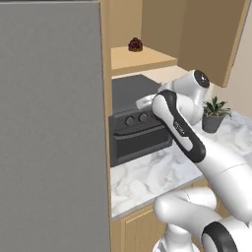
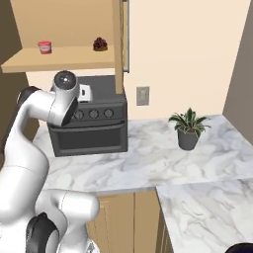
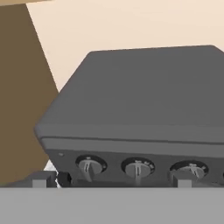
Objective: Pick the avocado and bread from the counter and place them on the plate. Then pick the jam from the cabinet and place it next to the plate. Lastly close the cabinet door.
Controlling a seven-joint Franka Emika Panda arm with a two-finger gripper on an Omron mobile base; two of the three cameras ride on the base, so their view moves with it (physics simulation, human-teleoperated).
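Note:
The jam (image 1: 135,45), a small dark maroon lump, sits on the wooden shelf of the open cabinet (image 1: 142,59); in the right base view the jam (image 2: 100,44) is near the shelf's right end. The cabinet door (image 1: 211,34) stands swung open, and the right base view shows the cabinet door (image 2: 118,39) edge-on. My gripper (image 3: 111,183) is open and empty. It hovers in front of the dark grey oven's upper edge, below the shelf. The avocado and bread are out of view. A dark rounded sliver (image 2: 242,247) at the counter's near right may be the plate.
A dark grey oven (image 2: 94,126) stands on the marble counter (image 2: 148,165) under the shelf. A pink cup (image 2: 45,47) sits on the shelf's left. A potted plant (image 2: 188,129) stands to the right. A tall grey panel (image 1: 49,128) walls off the left.

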